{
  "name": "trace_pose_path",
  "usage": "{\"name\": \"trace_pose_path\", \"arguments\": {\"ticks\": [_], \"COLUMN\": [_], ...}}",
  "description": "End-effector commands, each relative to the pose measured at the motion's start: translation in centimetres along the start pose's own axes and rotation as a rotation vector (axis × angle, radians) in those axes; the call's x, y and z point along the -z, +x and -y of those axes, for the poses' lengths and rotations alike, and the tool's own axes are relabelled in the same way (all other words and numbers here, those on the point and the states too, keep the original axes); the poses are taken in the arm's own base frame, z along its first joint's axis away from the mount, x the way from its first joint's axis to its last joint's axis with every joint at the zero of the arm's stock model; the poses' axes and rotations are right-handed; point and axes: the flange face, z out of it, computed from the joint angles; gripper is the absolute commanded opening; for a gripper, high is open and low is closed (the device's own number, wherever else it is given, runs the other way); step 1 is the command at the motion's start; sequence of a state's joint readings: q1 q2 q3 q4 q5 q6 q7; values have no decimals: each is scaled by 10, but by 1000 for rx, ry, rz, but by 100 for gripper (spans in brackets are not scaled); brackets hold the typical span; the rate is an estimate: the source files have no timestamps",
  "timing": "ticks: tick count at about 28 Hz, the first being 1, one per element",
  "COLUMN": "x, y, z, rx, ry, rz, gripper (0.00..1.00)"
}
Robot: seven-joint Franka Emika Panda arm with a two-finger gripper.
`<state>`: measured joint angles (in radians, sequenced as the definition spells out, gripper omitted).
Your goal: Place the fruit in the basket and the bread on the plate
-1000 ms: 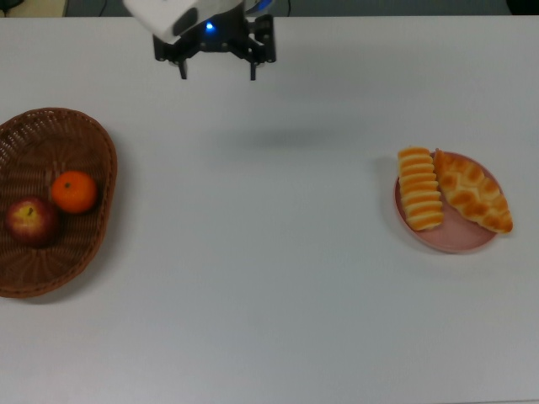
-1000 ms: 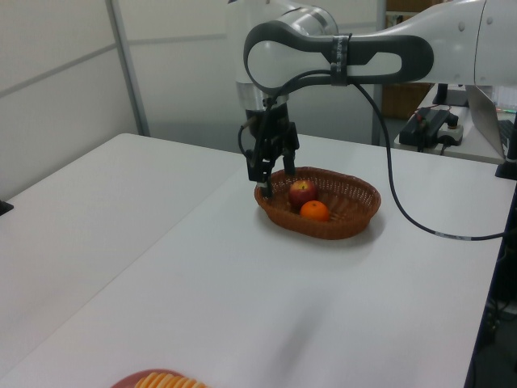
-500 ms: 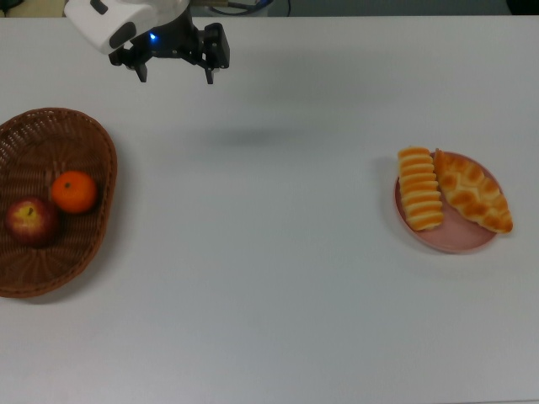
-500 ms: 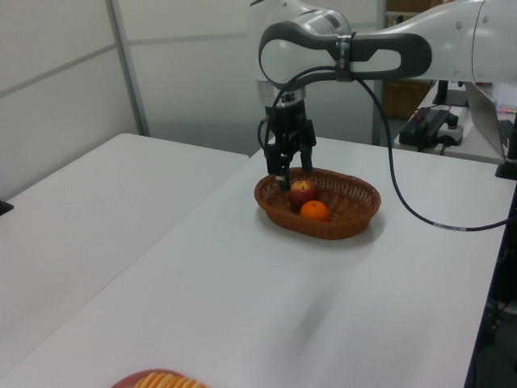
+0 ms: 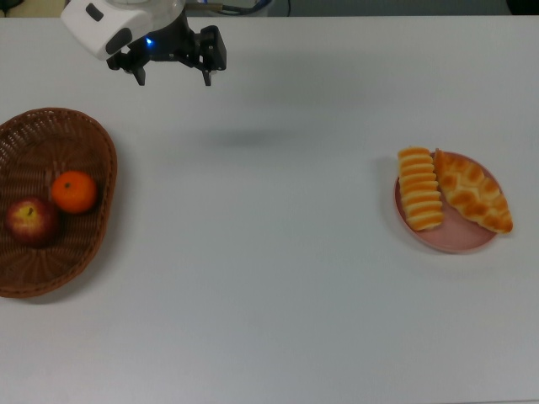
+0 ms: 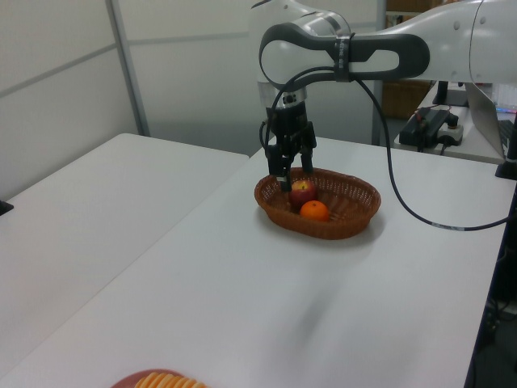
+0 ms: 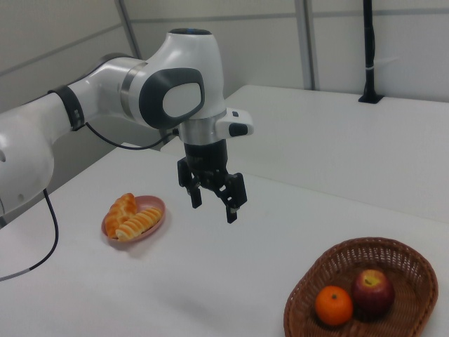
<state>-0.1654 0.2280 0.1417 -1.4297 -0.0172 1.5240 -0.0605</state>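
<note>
The task looks finished as things lie. The apple (image 5: 32,221) and the tangerine (image 5: 74,192) sit side by side inside the basket (image 5: 93,143), touching or nearly so. Well apart from the basket, at the far side of the desk (image 5: 269,303), the striped roll (image 5: 419,188) and the braided roll (image 5: 473,192) lie next to each other on the plate (image 5: 455,240).

The gripper (image 5: 173,77) hangs in the air, empty, its jaws apart with nothing between them. In the top view it is beyond the basket's far rim and off toward the plate side.

I judge the step in hand to be a retreat. To do it well, the arm should stay high, keep clear of the basket rim and leave the jaws empty, so neither fruit is nudged.

The views differ in what they give. In the left view the gripper (image 6: 292,170) overlaps the basket (image 6: 347,222) and seems to touch the apple (image 6: 303,191). The right view corrects this: the gripper (image 7: 212,199) is well above the desk and clear to the side of the basket (image 7: 393,253). The left view shows only a sliver of the plate (image 6: 133,378) at its bottom edge, while the top and right views show the plate and both rolls whole.
</note>
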Motion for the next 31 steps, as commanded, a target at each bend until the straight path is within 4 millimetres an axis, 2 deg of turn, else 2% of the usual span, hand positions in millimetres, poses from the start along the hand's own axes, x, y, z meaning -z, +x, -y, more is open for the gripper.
{"name": "trace_pose_path", "arguments": {"ticks": [1,13,20,31], "x": [0,-4,-4,0], "y": [-2,0,-2,-4], "z": [-7,-9,-28,-29], "rx": [15,14,-15,-20], "ry": [19,9,10,-5], "rz": [1,8,9,3], "gripper": [100,100,100,100]}}
